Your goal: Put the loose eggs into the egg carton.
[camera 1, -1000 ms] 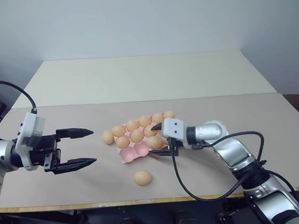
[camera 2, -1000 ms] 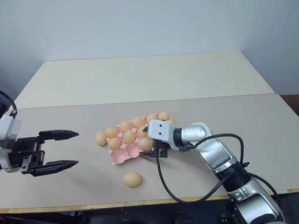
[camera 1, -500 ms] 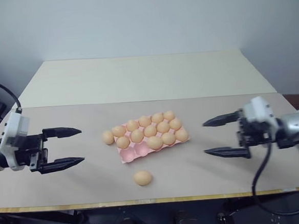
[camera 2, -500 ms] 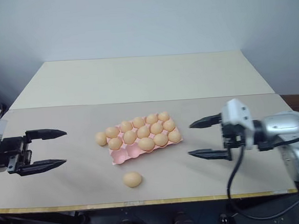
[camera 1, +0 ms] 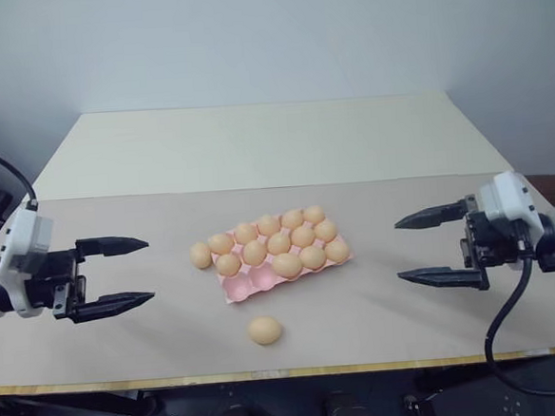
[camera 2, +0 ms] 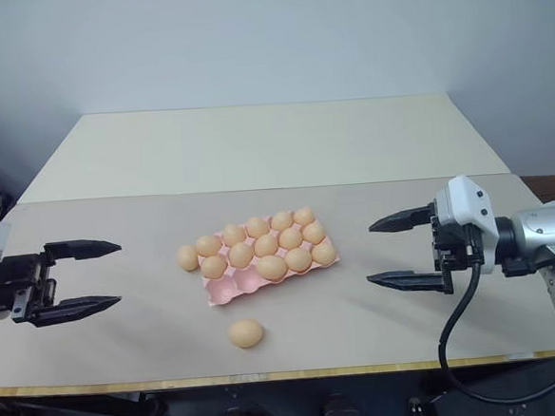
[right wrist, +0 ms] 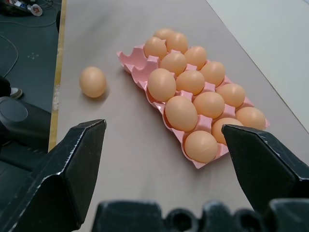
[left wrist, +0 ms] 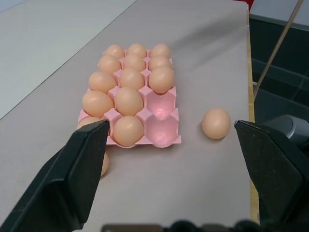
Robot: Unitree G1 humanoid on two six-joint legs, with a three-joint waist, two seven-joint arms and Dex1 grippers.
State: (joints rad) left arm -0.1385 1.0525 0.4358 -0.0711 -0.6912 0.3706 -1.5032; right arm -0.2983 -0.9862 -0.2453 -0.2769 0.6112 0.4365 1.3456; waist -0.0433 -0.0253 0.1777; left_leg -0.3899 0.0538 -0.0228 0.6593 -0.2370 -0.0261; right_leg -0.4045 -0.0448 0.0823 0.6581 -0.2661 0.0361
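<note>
The pink egg carton (camera 1: 248, 284) lies mid-table, most cups filled with tan eggs; two cups at its front left end are bare (left wrist: 161, 126). One loose egg (camera 1: 264, 330) rests on the table in front of the carton, also seen in the right wrist view (right wrist: 92, 81). Another loose egg (camera 1: 200, 255) sits on the table against the carton's left end. My left gripper (camera 1: 149, 269) hovers open to the left of the carton, pointing at it. On the carton's right my right gripper (camera 1: 399, 251) is open too, well clear of it. Neither holds anything.
The carton sits on a beige table (camera 1: 381, 324) whose front edge runs just below the loose egg. A second, paler table (camera 1: 263, 142) butts against it at the back. A black cable (camera 1: 501, 335) hangs from the right wrist.
My right gripper has pulled back from the carton's front row, swinging far to the right and up, with its fingers empty. The left gripper has drifted a little left.
</note>
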